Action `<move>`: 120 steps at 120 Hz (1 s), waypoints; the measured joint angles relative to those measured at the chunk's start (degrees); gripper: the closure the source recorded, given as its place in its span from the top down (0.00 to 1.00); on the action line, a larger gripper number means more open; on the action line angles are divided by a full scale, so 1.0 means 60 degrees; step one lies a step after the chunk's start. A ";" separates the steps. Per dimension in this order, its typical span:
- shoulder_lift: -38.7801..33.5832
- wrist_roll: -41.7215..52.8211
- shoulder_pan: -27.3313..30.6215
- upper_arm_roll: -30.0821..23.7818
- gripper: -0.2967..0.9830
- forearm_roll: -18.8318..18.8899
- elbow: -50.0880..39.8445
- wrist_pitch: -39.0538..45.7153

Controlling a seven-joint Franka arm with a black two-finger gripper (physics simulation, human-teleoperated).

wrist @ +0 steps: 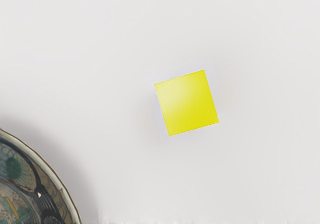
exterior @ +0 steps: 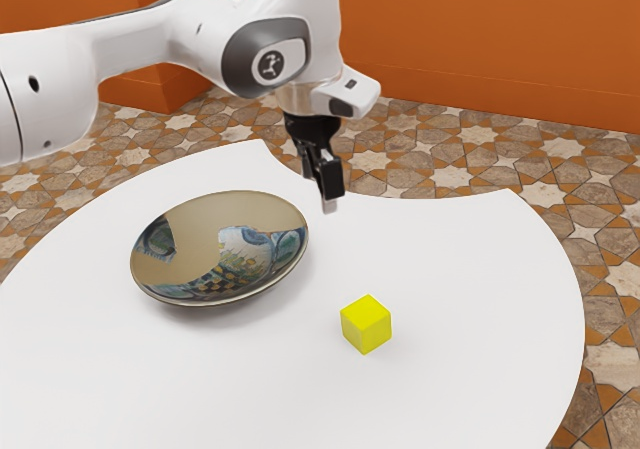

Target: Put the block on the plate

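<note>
the black two-finger claw point(exterior: 328, 205) is up above the round white table point(exterior: 450, 259); whether it's released or clenched, i can't tell. the small yellow cube-shaped block point(exterior: 366, 324) sits on the tabletop, lower than the claw and apart from it. the round, shallow, blue-patterned ceramic plate point(exterior: 225, 259) lies below the claw, toward the exterior view's left.

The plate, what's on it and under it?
On the plate I see only painted decoration; the yellow block is on the table. Whatever is directly under the plate is covered.
</note>
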 joint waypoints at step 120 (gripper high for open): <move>0.2438 0.0088 0.0594 -0.0516 0.77 -0.2839 -0.1546 0.3371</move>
